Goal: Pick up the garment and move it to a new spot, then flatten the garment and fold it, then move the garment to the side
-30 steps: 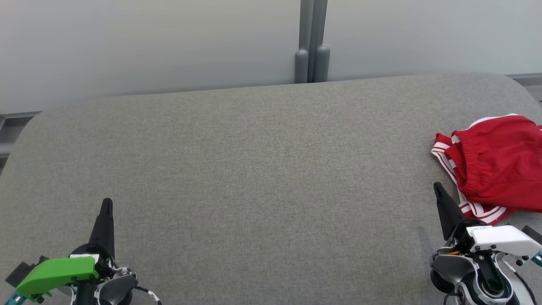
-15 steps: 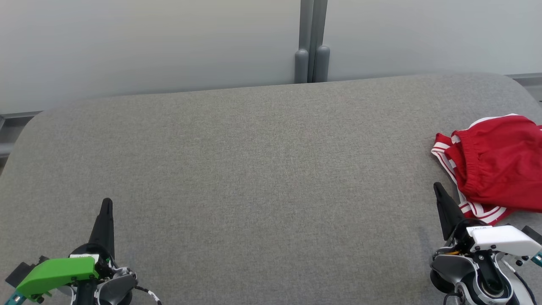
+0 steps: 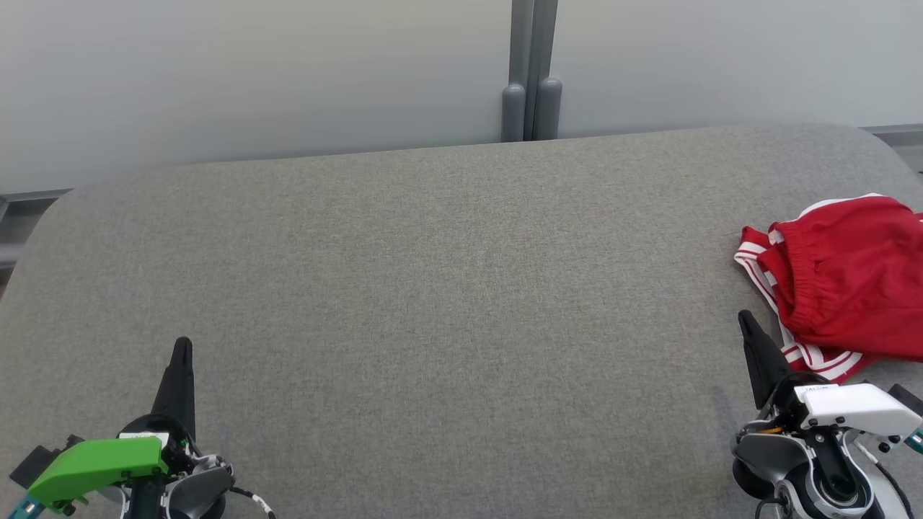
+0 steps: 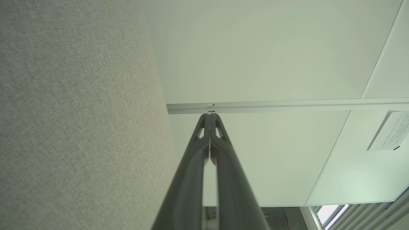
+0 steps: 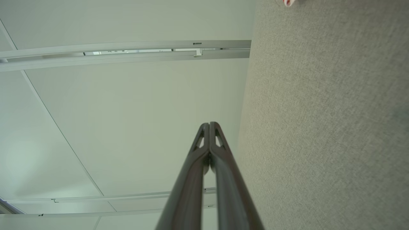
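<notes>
A red garment (image 3: 851, 277) with white stripes along its edge lies crumpled at the right edge of the grey fabric surface (image 3: 447, 288), partly cut off by the head view's border. My right gripper (image 3: 743, 318) rests shut just to the lower left of it, tips pressed together and holding nothing, as the right wrist view confirms (image 5: 209, 123). A small red and white bit of the garment (image 5: 288, 2) peeks in at the top of that view. My left gripper (image 3: 182, 344) sits shut at the lower left, far from the garment, its tips together (image 4: 210, 115).
Pale wall panels (image 3: 252, 72) rise behind the surface, joined by a grey vertical post (image 3: 532, 72). The surface's rounded far corners fall away at left and right. A grey rail (image 3: 14, 216) runs along the left behind the edge.
</notes>
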